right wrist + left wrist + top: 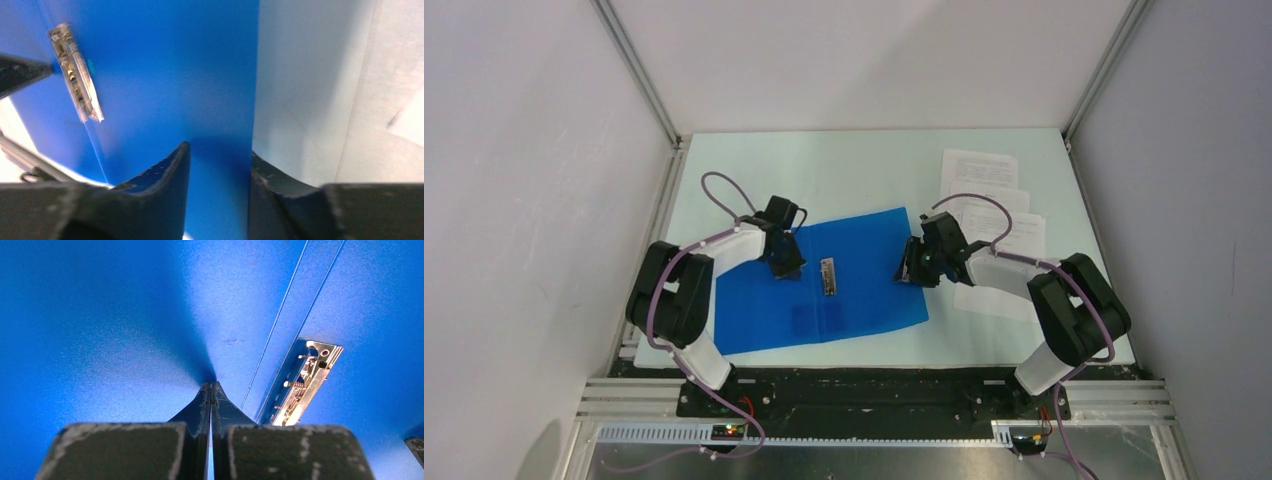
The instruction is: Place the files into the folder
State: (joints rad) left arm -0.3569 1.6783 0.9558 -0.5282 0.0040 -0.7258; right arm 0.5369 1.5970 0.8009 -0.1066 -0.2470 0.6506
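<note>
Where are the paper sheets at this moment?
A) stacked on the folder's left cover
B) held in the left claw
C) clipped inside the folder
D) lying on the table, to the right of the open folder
D: the white sheets lie on the table beyond the right edge of the blue folder, whose covers are bare around the metal clip.

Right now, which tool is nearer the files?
Right. The right tool sits at the right edge of the folder, just left of the files; the left tool is over its left cover, beyond the metal clip.
</note>
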